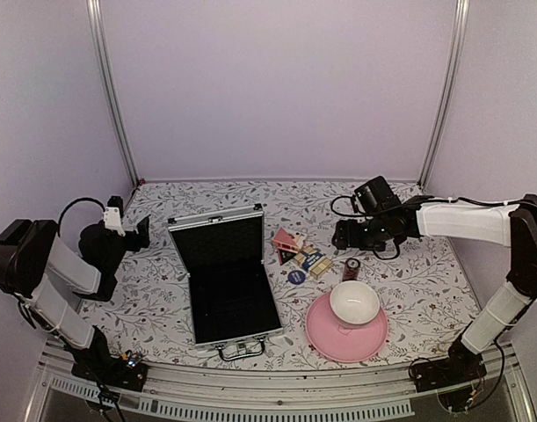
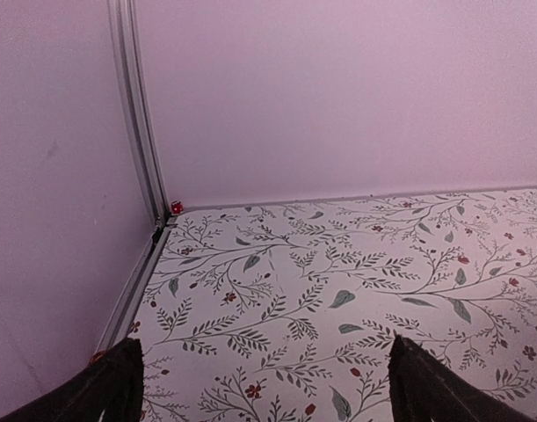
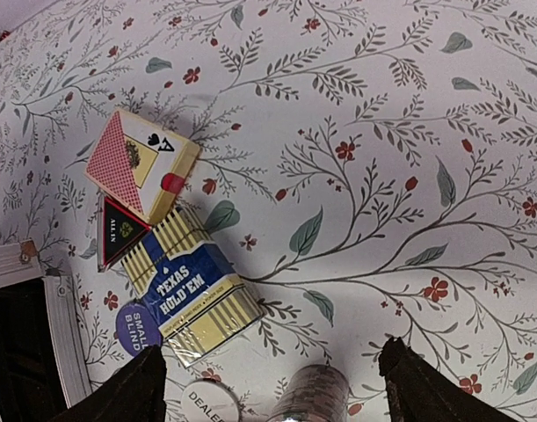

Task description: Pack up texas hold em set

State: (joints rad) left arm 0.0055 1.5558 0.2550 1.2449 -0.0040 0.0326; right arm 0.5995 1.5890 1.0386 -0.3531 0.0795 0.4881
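**Right gripper lined up over the chip stack, case open and waiting**

On the floral surface (image 1: 409, 281) the silver briefcase (image 1: 233, 299) lies open left of centre, lid tilted back, black lining bare. To its right a pink plate (image 1: 325, 338) carries a white bowl (image 1: 354, 303); neither belongs in the case.

The left gripper (image 2: 264, 341) is parked near the far left corner, fingers spread wide and holding nothing. The right gripper (image 3: 272, 352) hangs over the loose pieces between case and plate, also spread and empty.

The red card box (image 3: 141, 163) and the gold-and-blue card box (image 3: 193, 294) lie touching end to end, with a black triangular token (image 3: 119, 230) lying beside their join. The dark red chip stack (image 3: 314, 396) stands between the right fingers but clear of both. A blue disc (image 3: 136, 327) and a white dealer button (image 3: 208, 400) lie just beside the gold box.

The stack looks like the pick in hand. It would go best with a straight descent, the fingers squared to the stack and closing low on its sides so no chip slides off. The dealer button is close enough to be knocked.
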